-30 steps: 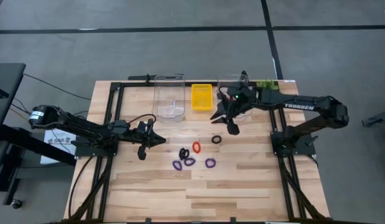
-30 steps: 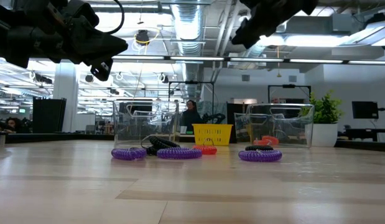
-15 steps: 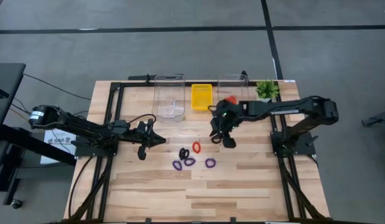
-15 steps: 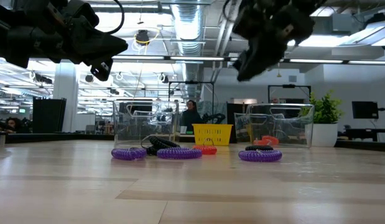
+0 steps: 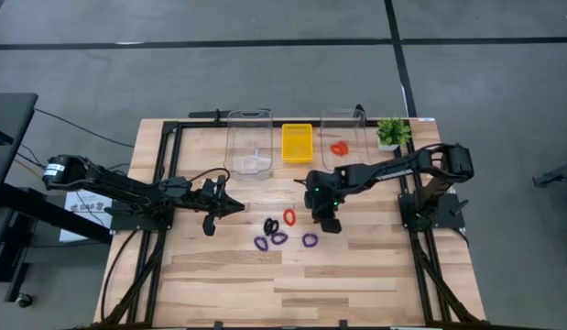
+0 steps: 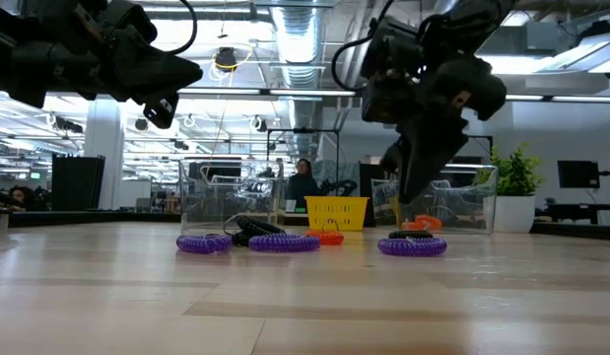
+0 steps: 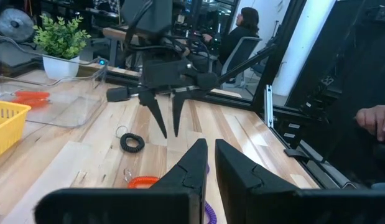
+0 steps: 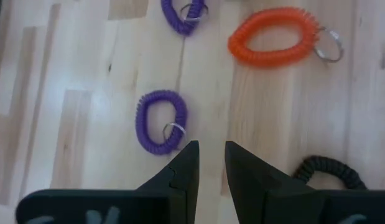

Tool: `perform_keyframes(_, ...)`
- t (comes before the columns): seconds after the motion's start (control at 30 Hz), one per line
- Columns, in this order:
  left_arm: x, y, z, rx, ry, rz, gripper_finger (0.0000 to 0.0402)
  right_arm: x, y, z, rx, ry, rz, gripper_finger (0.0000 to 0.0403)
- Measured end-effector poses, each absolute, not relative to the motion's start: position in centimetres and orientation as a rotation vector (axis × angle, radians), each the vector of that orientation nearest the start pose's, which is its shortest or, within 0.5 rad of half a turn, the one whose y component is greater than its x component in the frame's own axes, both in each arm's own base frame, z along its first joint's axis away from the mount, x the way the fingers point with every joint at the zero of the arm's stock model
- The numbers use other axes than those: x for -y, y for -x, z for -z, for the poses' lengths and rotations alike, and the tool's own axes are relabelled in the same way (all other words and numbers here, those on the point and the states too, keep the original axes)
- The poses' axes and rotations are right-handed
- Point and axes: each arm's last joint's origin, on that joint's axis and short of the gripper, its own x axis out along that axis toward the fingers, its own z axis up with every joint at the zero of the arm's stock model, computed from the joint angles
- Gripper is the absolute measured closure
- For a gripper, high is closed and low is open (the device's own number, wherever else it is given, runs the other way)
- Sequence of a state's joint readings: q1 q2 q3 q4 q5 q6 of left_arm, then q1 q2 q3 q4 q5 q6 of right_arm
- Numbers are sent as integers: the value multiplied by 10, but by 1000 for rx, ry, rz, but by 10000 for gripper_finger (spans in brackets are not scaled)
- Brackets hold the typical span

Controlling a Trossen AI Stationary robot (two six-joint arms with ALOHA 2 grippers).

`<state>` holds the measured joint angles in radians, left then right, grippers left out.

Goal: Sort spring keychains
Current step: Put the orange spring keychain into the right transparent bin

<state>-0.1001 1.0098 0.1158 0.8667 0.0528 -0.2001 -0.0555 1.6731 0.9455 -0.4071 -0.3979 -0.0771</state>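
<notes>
Above the spring keychains (image 5: pixel 283 229) at mid-table, the right gripper (image 5: pixel 325 216), slightly parted and empty, is being lowered for a pick, needing alignment over one loop, while the left gripper (image 5: pixel 210 221) is waiting closed.

light: bright, even, from ceiling strips seen in low view | shadows: faint on pale wooden table (image 5: pixel 375 266) | blur: near tabletop soft in low view | wrist views sharp
</notes>
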Motion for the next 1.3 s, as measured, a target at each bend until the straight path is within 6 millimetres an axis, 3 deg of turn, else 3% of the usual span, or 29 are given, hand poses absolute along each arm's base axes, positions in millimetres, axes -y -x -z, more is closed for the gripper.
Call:
perform_keyframes(0.3,25,-175,-168,-76,234,178,372,-1,-308,-173,-1085,-134,-211,333)
perform_keyframes(0.53,33,-176,-163,-103,184,217,372,-28,-312,-177,-1026,12,-131,333)
perform_keyframes(0.67,31,-179,-160,-104,178,146,372,-46,-311,-178,-987,67,-125,333)
perform_keyframes(0.9,30,-191,-152,-78,170,19,372,-62,-284,-175,-973,109,-24,333)
perform_keyframes(1.3,29,-256,-136,-178,131,-38,372,-67,-221,-170,-795,89,65,333)
